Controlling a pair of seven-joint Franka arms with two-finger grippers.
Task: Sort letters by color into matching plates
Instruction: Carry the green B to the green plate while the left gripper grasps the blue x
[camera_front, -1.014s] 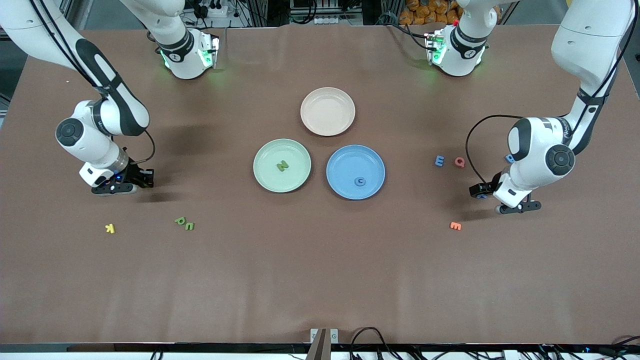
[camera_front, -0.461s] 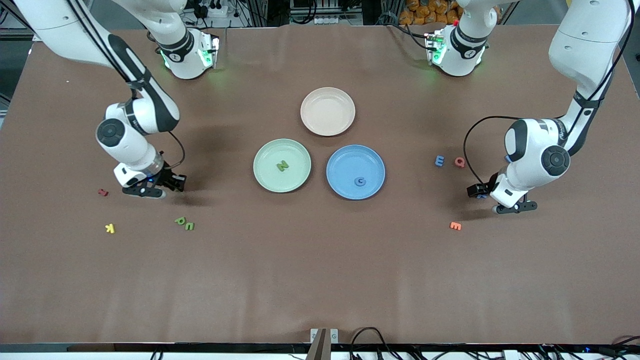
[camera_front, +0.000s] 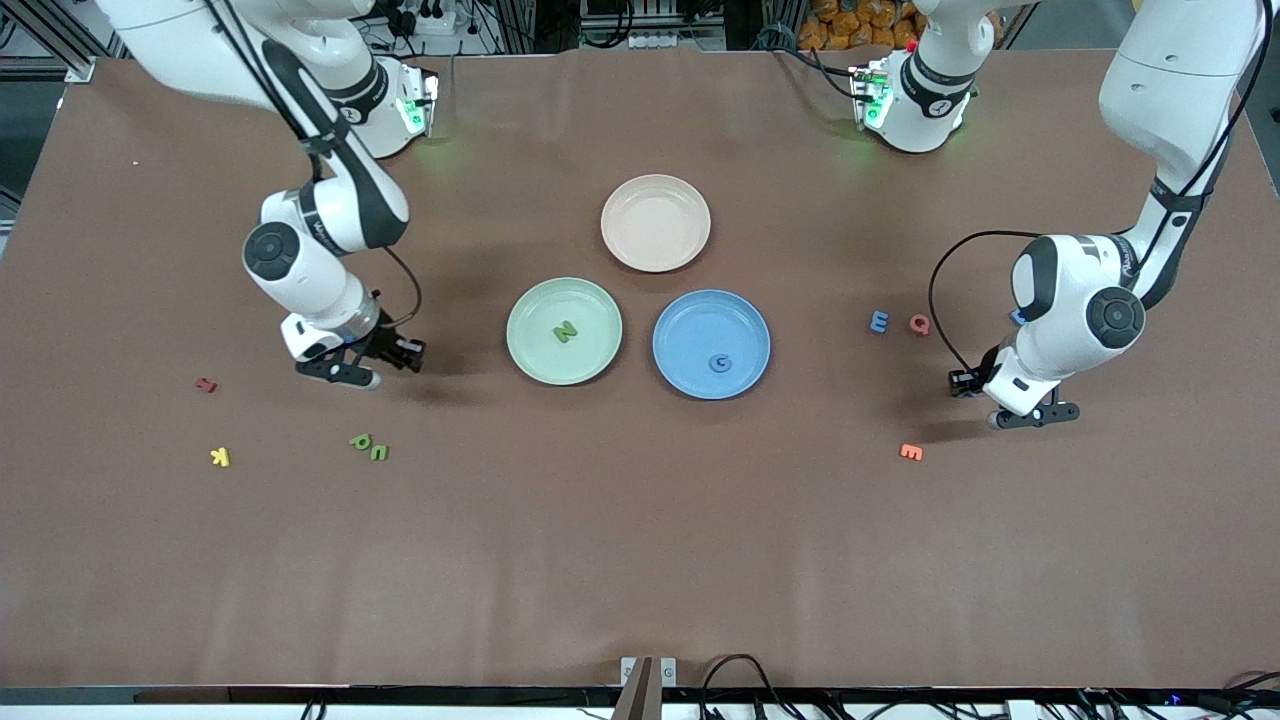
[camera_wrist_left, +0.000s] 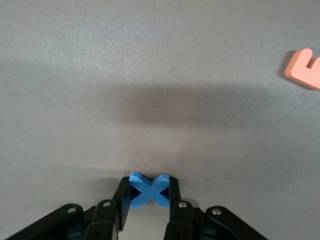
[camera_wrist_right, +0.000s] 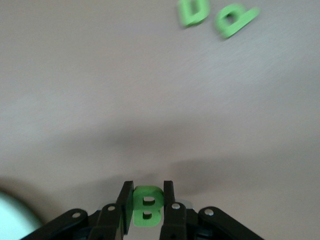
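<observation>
Worktop: carries three plates at its middle and loose letters toward both ends.

Plates next: mint green plate with a green N in it; blue plate just beside it, toward the left arm's end, with a blue G in it; beige plate farther from the front camera, bare.

Right pincer: hangs low over bare worktop near the green plate, on the side toward the right arm's end. Grips a green B upright between closed fingers, edges against the pads. Needs, by the look of it, only a short carry toward the table's middle to reach the green plate, with nothing in between.

Left pincer: sits low over the worktop near an orange E. Pinches a blue X, fingers closed on its sides. Faces a longer carry: blue plate well apart, toward the middle.

Letters left lying: green P and green U touching or nearly so, nearer the front camera than the right pincer; blue E beside a red Q; yellow K; small red letter, shape not readable.
</observation>
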